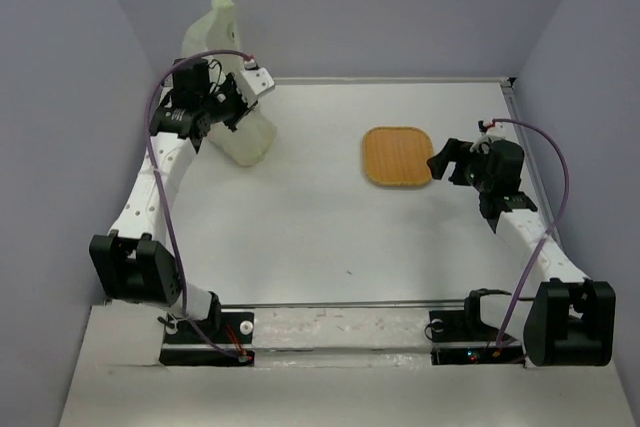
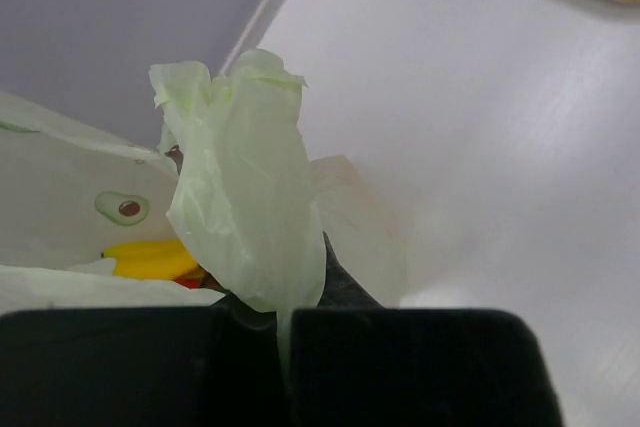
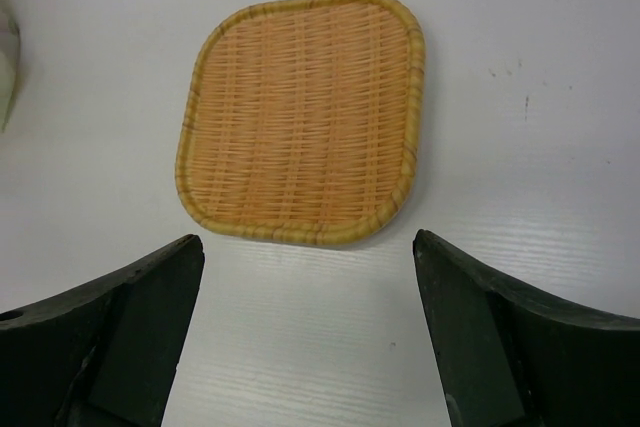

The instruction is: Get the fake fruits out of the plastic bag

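Note:
The plastic bag (image 1: 216, 31), pale yellow-green and crinkly, stands at the far left of the table against the wall. My left gripper (image 1: 234, 105) is shut on a bunched fold of the plastic bag (image 2: 245, 207), which sticks up from between the fingers (image 2: 410, 367). Through the bag's mouth in the left wrist view I see a yellow banana (image 2: 150, 259) and a small red piece (image 2: 190, 282) of the fake fruits, still inside. My right gripper (image 3: 308, 277) hangs open and holds nothing, over the table just right of the orange mat, far from the bag.
An orange woven rounded-square mat (image 1: 397, 156) lies flat at the middle right of the white table (image 1: 320, 237). Purple-grey walls close in the left, back and right sides. The bag has an avocado print (image 2: 122, 208) on it.

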Controlling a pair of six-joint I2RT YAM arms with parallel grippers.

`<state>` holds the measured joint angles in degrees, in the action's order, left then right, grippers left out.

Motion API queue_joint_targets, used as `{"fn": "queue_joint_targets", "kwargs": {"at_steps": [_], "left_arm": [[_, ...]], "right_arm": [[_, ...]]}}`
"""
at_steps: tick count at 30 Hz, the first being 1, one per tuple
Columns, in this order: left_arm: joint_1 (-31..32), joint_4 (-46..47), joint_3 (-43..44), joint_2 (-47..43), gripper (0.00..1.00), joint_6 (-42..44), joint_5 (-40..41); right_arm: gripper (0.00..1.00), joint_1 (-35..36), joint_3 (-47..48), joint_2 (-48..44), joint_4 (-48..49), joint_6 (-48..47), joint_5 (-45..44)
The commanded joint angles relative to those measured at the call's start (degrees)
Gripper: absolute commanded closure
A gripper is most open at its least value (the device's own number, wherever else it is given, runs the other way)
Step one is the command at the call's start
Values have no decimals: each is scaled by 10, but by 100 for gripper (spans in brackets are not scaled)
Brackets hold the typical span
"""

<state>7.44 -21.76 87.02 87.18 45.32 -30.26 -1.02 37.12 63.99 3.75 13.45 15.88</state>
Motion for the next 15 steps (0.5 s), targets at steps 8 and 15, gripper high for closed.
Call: {"fn": "queue_joint_targets", "kwargs": {"at_steps": [8, 15], "left_arm": [[2, -334, -149, -224, 100, 335, -140], [2, -407, -186, -343, 77, 387, -149]], "right_arm": [[11, 89, 145, 39, -73, -49, -12], [11, 200, 251, 85, -106, -54, -46]]}}
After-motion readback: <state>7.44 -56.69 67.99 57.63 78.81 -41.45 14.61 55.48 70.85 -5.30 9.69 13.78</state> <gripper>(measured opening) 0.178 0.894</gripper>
